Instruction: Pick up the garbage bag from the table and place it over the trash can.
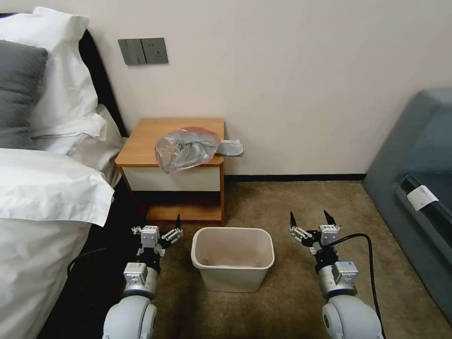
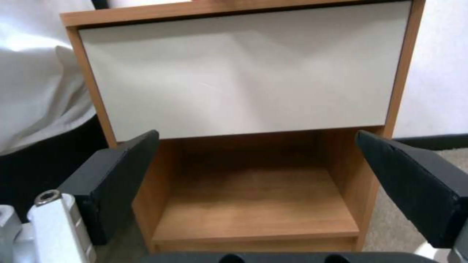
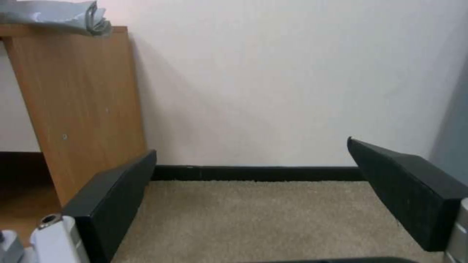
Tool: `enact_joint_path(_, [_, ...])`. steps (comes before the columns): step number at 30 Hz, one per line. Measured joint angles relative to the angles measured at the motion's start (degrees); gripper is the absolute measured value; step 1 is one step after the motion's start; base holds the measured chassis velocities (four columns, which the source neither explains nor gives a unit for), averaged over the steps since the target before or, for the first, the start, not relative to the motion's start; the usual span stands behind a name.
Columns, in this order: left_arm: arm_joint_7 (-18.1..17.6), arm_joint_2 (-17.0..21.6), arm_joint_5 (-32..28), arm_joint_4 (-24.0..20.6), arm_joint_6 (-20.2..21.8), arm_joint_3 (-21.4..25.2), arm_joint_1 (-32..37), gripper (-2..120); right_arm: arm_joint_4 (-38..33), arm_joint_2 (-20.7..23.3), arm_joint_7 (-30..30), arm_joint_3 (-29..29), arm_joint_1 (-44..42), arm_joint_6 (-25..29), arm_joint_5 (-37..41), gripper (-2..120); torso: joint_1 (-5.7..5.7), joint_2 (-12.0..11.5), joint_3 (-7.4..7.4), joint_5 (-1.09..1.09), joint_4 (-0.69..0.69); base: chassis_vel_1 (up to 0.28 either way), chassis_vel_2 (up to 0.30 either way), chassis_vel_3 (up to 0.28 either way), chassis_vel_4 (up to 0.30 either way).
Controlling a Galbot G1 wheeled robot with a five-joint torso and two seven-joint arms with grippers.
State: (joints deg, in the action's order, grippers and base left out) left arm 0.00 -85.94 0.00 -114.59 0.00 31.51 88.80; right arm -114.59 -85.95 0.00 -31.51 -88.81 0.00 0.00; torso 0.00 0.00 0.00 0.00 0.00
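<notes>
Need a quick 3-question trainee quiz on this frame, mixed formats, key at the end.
1. True or false: the garbage bag lies on the table.
2. The trash can stands: A) on the shelf, B) on the carpet between the grippers, C) on the bed.
3. Fill in: the left gripper and right gripper both have fingers ____.

Key: 1 true; 2 B; 3 open.

The little wooden table [image 1: 141, 143] has the crinkly garbage bag [image 1: 186, 148] sitting on its right side (hanging over the edges a bit), and the trash can [image 1: 232, 259] sits on the carpet [image 1: 292, 202] just in front
</notes>
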Motion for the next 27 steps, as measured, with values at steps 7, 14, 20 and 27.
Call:
enact_joint_path(7, [0.00,0.00,0.00,-0.01,0.00,0.00,0.00,100,0.00,0.00,0.00,0.00,0.00,0.00,0.00,100,0.00,0.00,0.00,0.00,0.00,0.000,0.000,0.000,0.000])
enact_joint_path(14, [0.00,0.00,0.00,0.00,0.00,0.00,0.00,100,0.00,0.00,0.00,0.00,0.00,0.00,0.00,100,0.00,0.00,0.00,0.00,0.00,0.000,0.000,0.000,0.000])
enact_joint_path(20, [0.00,0.00,0.00,0.00,0.00,0.00,0.00,100,0.00,0.00,0.00,0.00,0.00,0.00,0.00,100,0.00,0.00,0.00,0.00,0.00,0.000,0.000,0.000,0.000])
enact_joint_path(27, [0.00,0.00,0.00,0.00,0.00,0.00,0.00,100,0.00,0.00,0.00,0.00,0.00,0.00,0.00,100,0.00,0.00,0.00,0.00,0.00,0.000,0.000,0.000,0.000])
